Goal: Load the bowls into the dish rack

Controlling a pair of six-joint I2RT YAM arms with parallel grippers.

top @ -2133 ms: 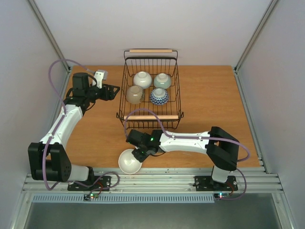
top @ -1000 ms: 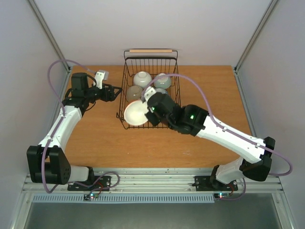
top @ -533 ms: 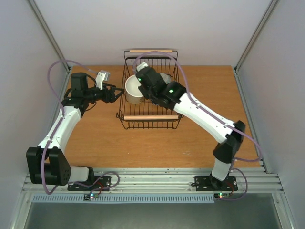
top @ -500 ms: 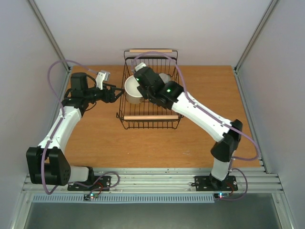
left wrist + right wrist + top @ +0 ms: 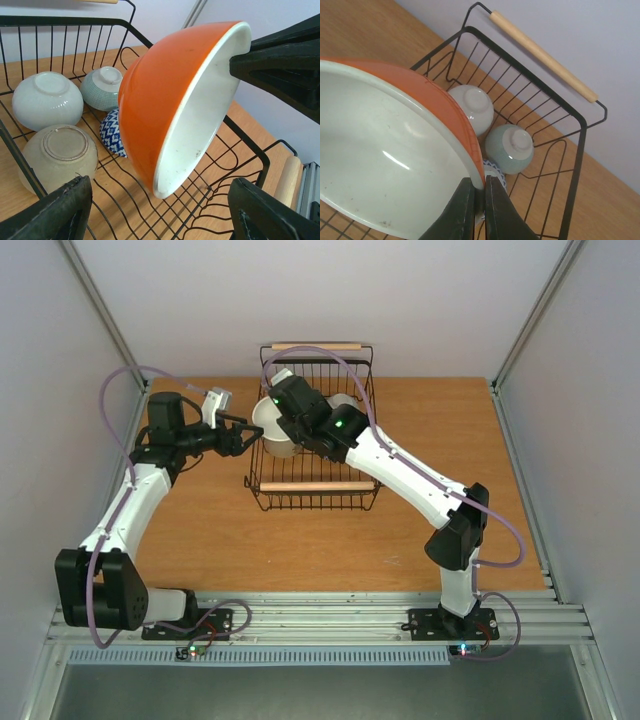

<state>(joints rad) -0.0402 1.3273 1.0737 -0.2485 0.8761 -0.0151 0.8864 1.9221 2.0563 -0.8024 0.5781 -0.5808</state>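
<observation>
My right gripper is shut on the rim of an orange bowl with a white inside. It holds the bowl tilted above the far left part of the black wire dish rack. The orange bowl also shows in the top view and in the left wrist view. Inside the rack, upside down, lie a cream-white bowl, a pale green bowl, a tan bowl and a blue-and-white bowl. My left gripper is open and empty just outside the rack's left wall.
The rack has a wooden handle at its far end and another at its near end. Grey walls close in the table on the left, right and back. The right arm stretches across the rack's right side.
The right arm has carried the orange bowl from the table's near edge up over the rack and on to its far left. The left gripper has barely moved.
</observation>
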